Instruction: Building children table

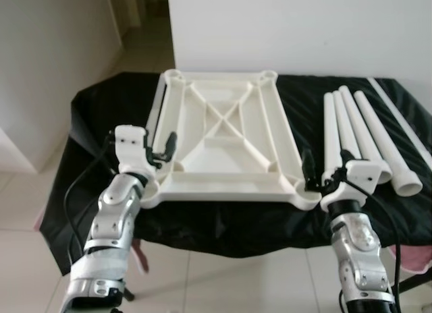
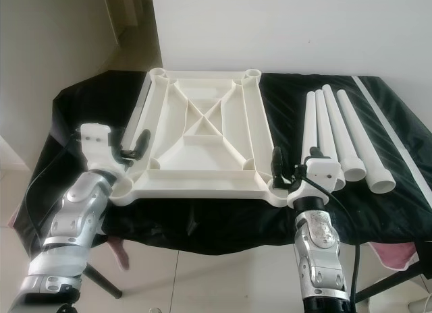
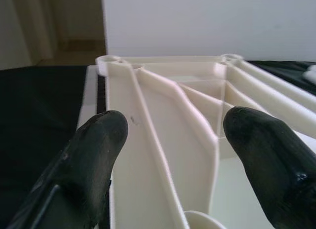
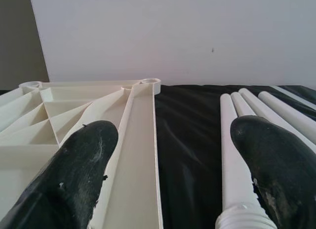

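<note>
Two hands of mine sit at the near edge of the black-draped table (image 1: 101,97). My left hand (image 1: 164,150) is released, its fingers spread over the near left corner of the upturned white tabletop (image 1: 223,134), which lies flat mid-table. I judge it stiff, light, ribbed plastic, slick on its flat faces; a rib or rim gives the surest hold. My right hand (image 1: 317,171) is released too, between the tabletop's right corner and four white legs (image 1: 358,134), smooth tubes likely to roll, best pinched mid-shaft.
</note>
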